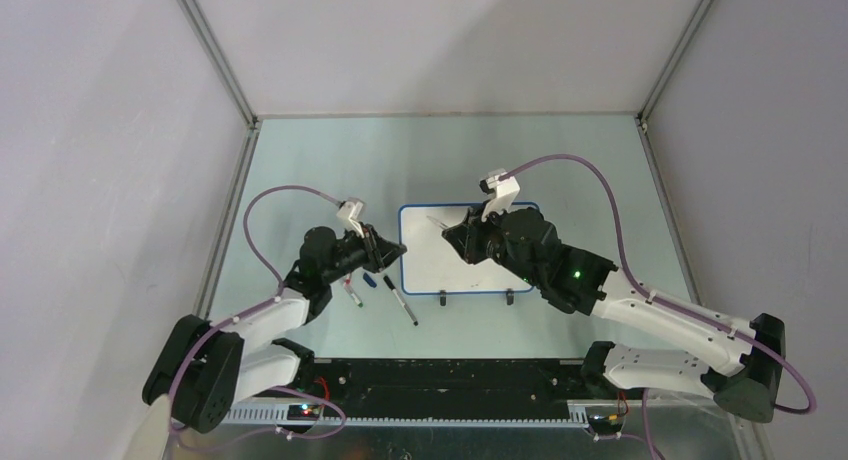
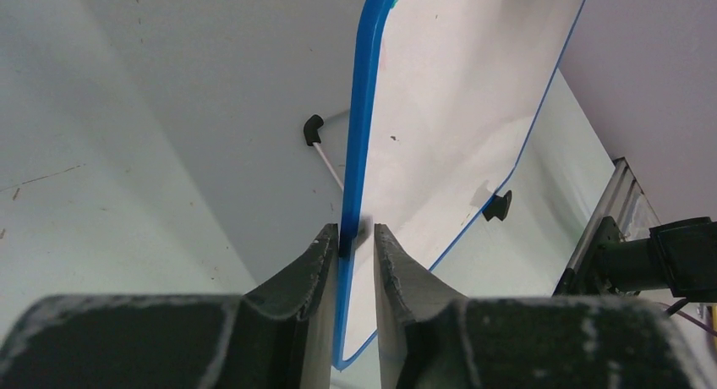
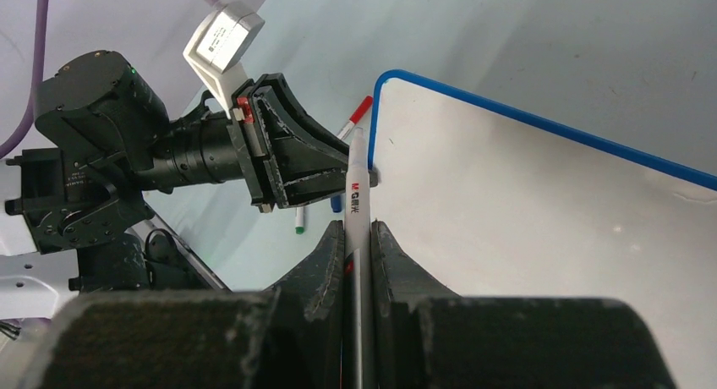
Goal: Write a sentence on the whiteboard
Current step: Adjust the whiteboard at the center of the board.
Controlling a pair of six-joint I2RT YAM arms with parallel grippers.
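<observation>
Two grippers are being held at the whiteboard point(image 1: 432, 272), which is standing tilted at the middle of the table point(image 1: 330, 160).
Its blue left rim is being straddled by the left gripper point(image 2: 356, 237), one finger on each side; whether it is being pinched cannot be told. A white marker point(image 3: 358, 182) is being clamped between the closed fingers of the right gripper point(image 1: 456, 232), its tip being pointed near the board's far-left corner. Loose markers point(image 1: 401, 306) are lying just beside the board's left edge.
</observation>
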